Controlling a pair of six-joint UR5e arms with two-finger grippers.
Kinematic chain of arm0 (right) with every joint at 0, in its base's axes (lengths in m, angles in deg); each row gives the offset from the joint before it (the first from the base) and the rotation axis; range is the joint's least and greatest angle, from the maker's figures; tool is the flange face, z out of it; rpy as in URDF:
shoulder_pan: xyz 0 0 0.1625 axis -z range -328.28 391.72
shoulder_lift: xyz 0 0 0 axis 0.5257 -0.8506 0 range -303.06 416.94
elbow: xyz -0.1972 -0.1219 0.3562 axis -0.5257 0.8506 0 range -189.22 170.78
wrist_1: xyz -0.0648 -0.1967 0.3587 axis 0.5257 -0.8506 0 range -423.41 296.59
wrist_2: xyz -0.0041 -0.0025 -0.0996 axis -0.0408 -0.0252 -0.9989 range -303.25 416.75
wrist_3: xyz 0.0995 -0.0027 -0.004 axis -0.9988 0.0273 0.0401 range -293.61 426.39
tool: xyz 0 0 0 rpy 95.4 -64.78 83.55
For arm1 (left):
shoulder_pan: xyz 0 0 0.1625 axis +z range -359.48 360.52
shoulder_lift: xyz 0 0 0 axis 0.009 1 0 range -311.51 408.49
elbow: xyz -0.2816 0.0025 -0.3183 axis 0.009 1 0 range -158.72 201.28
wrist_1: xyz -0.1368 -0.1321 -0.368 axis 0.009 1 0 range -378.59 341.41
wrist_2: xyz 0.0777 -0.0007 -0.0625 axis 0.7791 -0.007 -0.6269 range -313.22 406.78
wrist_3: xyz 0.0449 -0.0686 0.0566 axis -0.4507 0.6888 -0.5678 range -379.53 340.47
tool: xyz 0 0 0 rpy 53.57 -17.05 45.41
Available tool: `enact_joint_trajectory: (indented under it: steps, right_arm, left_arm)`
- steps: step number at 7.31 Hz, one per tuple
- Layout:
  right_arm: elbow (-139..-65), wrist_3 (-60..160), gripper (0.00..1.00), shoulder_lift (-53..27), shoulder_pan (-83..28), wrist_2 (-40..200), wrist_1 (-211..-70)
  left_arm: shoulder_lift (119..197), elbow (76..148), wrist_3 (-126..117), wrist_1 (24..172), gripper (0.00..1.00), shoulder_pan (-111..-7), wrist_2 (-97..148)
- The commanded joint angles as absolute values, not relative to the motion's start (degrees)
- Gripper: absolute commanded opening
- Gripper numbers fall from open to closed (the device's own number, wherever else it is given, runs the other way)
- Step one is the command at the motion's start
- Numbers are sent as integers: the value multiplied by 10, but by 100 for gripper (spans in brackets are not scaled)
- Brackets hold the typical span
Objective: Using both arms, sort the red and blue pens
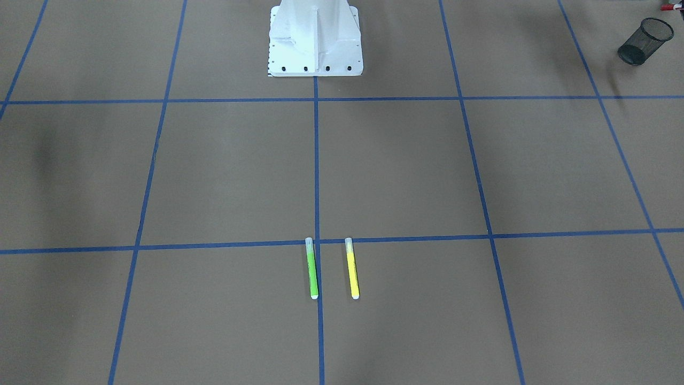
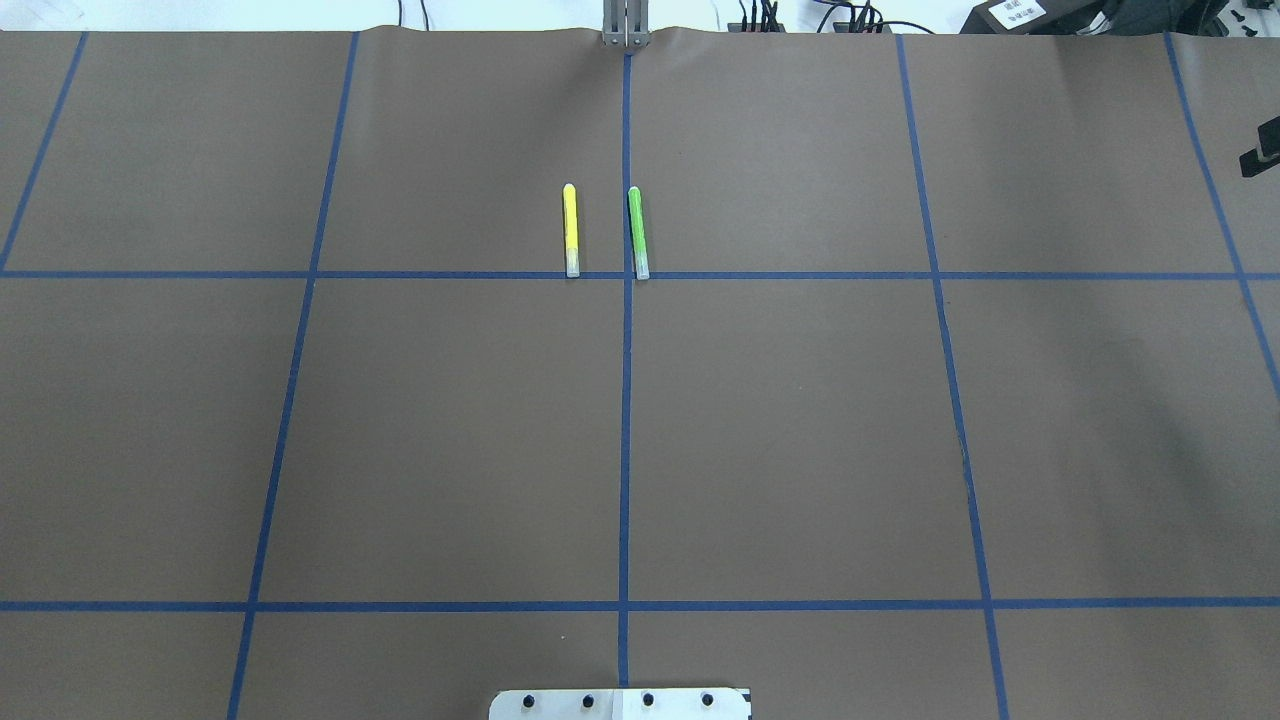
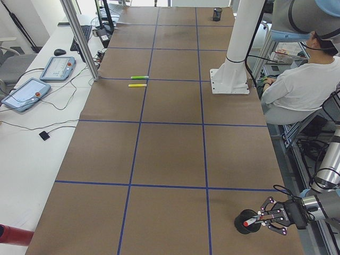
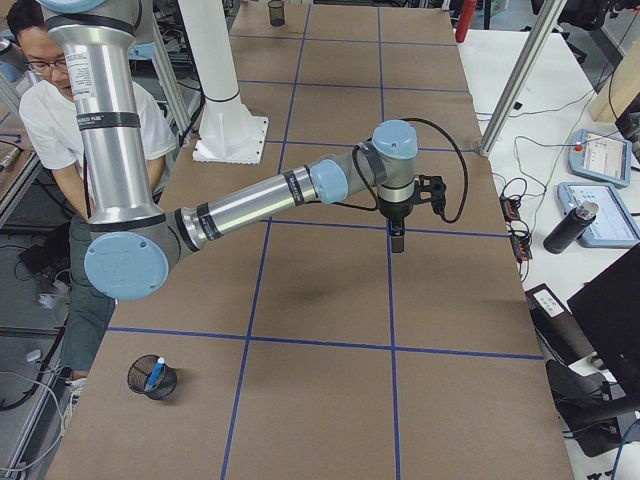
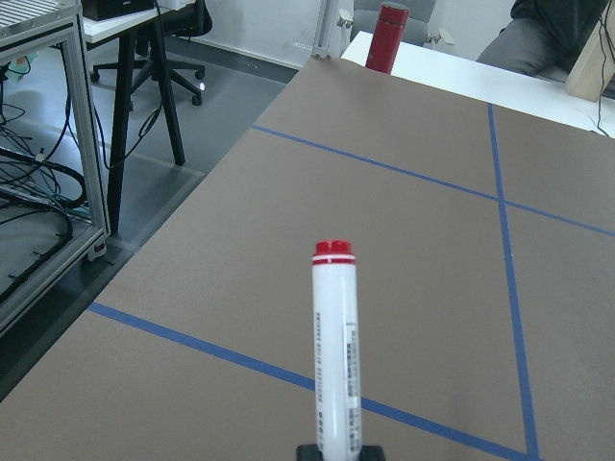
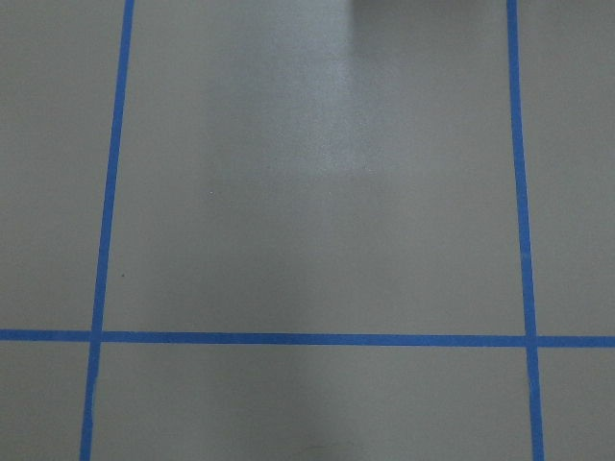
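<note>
The red pen (image 5: 333, 355), a white printed barrel with a red cap, sticks out of my left gripper (image 5: 338, 449), which is shut on it. In the exterior left view that gripper (image 3: 264, 217) holds the red pen (image 3: 252, 220) slanting down, its red end at the mouth of a black mesh cup (image 3: 245, 225). The blue pen (image 4: 156, 372) stands in another black mesh cup (image 4: 150, 381) at the table's right end. My right gripper (image 4: 397, 243) hangs over bare table, pointing down. It is open.
A green pen (image 2: 637, 232) and a yellow pen (image 2: 570, 230) lie side by side at the table's far middle. The white pedestal (image 1: 315, 40) stands at the robot side. A seated person (image 3: 305, 79) is behind it. A red bottle (image 5: 389, 36) stands off the table's left end.
</note>
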State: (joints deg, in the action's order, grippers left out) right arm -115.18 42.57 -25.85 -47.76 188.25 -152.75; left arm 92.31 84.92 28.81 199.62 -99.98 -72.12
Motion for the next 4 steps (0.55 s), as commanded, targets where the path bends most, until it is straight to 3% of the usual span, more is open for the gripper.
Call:
enact_joint_trajectory:
  steps: [1, 4]
  right_arm:
    - [-1151, 426, 100, -259, -477, 1892, -1527]
    - [-1153, 426, 100, -262, -477, 1893, -1527]
  left_arm:
    - [934, 843, 290, 1991, 0, -1002, -724]
    - [944, 842, 292, 1958, 0, -1001, -748]
